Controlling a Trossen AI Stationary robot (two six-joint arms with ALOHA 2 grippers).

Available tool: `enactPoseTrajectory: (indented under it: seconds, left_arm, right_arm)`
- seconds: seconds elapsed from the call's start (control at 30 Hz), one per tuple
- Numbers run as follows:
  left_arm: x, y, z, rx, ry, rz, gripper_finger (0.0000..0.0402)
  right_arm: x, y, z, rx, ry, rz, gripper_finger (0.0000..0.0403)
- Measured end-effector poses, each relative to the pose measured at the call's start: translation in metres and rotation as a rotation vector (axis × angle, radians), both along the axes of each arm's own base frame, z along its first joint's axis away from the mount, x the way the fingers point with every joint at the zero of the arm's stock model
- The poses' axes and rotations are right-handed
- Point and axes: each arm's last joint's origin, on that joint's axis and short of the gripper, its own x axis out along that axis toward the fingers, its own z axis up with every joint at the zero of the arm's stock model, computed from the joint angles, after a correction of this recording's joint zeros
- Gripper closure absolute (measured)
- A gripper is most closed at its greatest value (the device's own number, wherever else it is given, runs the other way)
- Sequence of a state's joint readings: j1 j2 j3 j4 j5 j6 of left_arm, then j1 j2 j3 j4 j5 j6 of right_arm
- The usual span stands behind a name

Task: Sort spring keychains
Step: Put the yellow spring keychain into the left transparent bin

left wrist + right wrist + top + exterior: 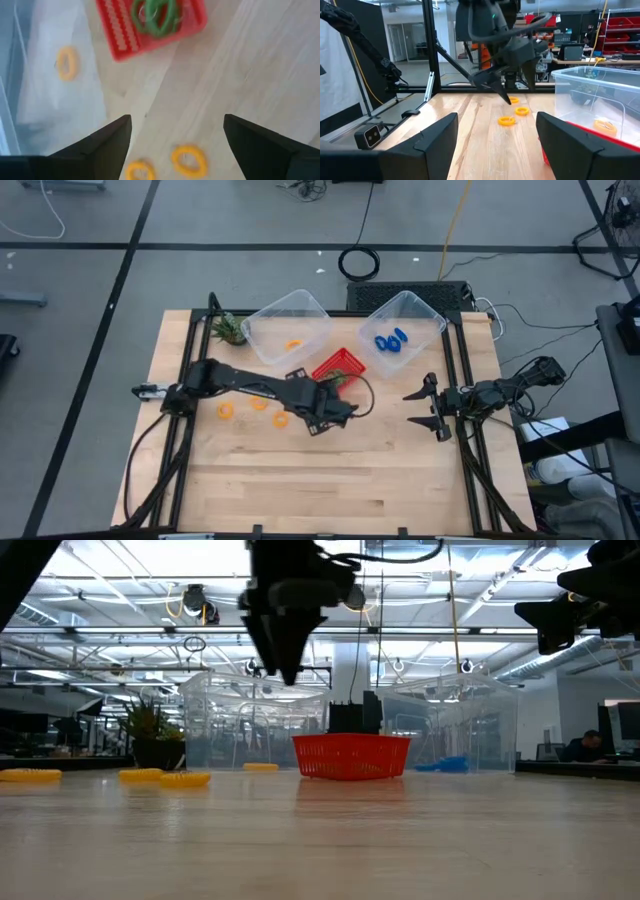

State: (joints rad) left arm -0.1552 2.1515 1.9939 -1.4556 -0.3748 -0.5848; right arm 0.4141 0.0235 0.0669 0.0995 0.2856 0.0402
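Observation:
Three orange spring keychains (pixel 260 403) lie flat on the wooden table left of centre; two of them (pixel 189 160) show below my left gripper. Green keychains (pixel 157 15) lie in the red basket (pixel 340 367). Another orange one (pixel 293 345) lies in the left clear bin (pixel 285 328), and blue ones (pixel 390 340) lie in the right clear bin (pixel 405 325). My left gripper (pixel 322 420) hangs open above the table, just on the near side of the basket, fingers pointing down with nothing between them (pixel 177 145). My right gripper (pixel 420 408) waits open at the table's right edge.
A small green plant (pixel 228 330) stands at the far left corner beside the left clear bin. The bins and the basket fill the far half of the table; the near half is bare wood (pixel 330 490). A black frame runs along the table's sides.

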Motion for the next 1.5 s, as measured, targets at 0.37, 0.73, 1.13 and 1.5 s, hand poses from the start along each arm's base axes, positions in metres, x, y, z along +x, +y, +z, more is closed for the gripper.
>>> enactPoseTrajectory:
  seconds: [0.37,0.73,1.13,1.5]
  left_arm:
    - [-0.07,-0.029,-0.01,-0.009,0.021,0.109,0.0072]
    - [-0.142,-0.038,-0.014,-0.06,-0.011,0.322,0.0058]
    - [-0.208,-0.015,-0.04,-0.169,-0.042,0.587,0.0062]
    - [-0.23,0.013,-0.081,-0.231,-0.127,0.747,0.0058]
  right_arm:
    - [0.0,0.0,0.0,0.0,-0.001,0.0,0.0147]
    - [0.0,0.0,0.0,0.0,-0.001,-0.001,0.0147]
    - [0.0,0.0,0.0,0.0,0.0,0.0,0.0147]
    - [0.0,0.0,0.0,0.0,0.0,0.0,0.0147]
